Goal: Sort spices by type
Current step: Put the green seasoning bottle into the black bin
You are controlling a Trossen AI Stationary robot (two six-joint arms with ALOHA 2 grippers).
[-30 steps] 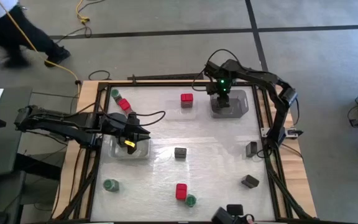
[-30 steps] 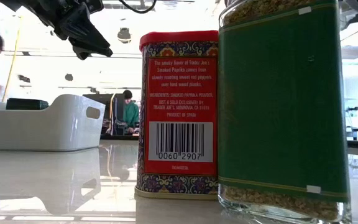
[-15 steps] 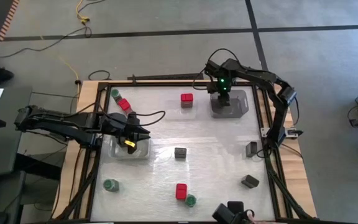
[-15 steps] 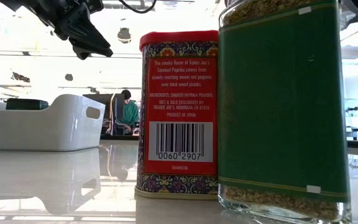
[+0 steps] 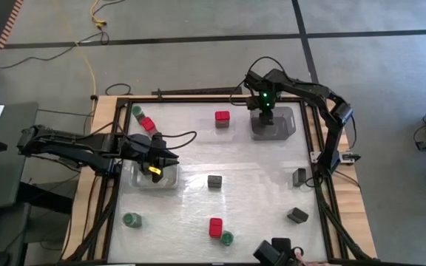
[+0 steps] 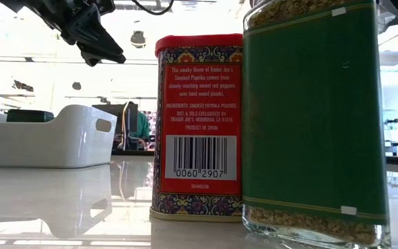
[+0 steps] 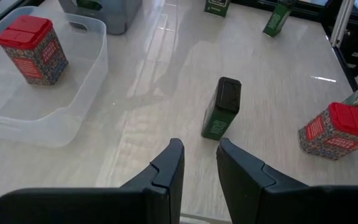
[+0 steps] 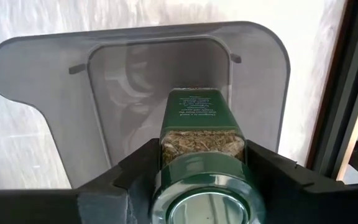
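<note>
One person who walked past behind the table has gone; the arms have not moved. The right gripper [image 8: 197,180] stands over the grey tray [image 8: 36,81], fingers against a green-lidded jar [image 8: 201,143] between them. The left gripper [image 7: 197,168], nearly closed and empty, hovers just short of a dark tin [image 7: 222,115].

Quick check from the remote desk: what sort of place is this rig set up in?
Probably a robotics lab or workshop, not a kitchen. The worktable stands on a bare grey floor with a yellow cable trailing across it, and the low view shows a bright open room behind the white tray.
</note>
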